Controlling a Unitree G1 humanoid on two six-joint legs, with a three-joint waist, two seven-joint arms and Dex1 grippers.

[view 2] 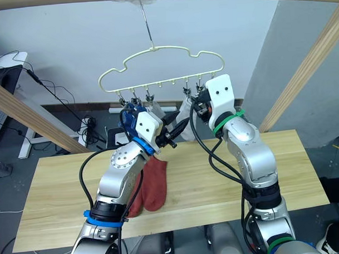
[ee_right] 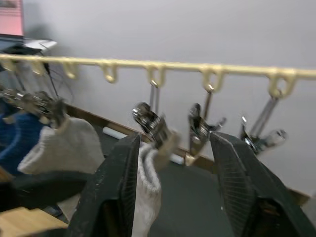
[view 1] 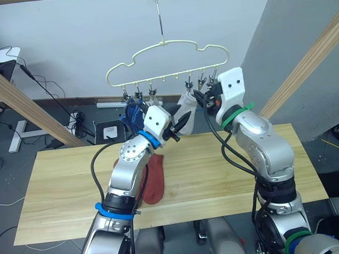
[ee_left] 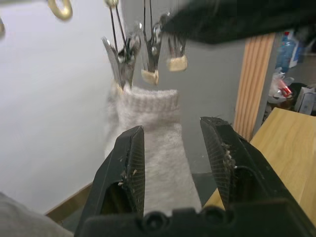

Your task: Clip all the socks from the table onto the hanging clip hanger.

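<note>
Grey sock being left clipped on clip hanger.
Both claws, L & R, being held apart, empty; rust-red socks on surface to be fetched next.

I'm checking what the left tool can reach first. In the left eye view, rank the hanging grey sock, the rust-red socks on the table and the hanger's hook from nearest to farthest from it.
From the left tool:
1. Hanging grey sock, just above it, toward the right tool.
2. Rust-red socks, below it on the table.
3. Hook, high above, at the top of the clip hanger.
</note>
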